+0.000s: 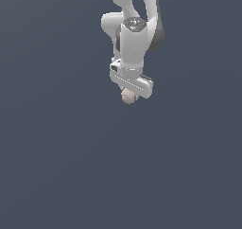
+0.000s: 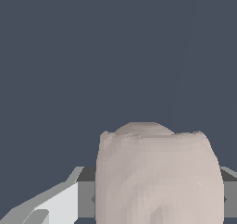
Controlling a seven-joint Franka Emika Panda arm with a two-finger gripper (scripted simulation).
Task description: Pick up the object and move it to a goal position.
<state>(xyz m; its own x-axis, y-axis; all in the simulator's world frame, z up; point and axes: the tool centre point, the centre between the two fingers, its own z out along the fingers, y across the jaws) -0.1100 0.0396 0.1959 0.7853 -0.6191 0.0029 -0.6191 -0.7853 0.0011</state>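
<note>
The white arm's gripper [image 1: 128, 96] is clamping the pinkish-beige object [image 1: 126, 97] between its fingers, so it looks to me like the carrying step is underway, needing a steady move to the unseen goal.

Open grey floor [image 1: 56, 166] all round — unobstructed

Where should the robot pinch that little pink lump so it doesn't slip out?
Across its rounded middle, coming down from above. The lump is small and bumpy, with no handle, so squeezing its two opposite sides suits it best. The tool seems to grip it that way now, the lump filling the wrist view.
</note>
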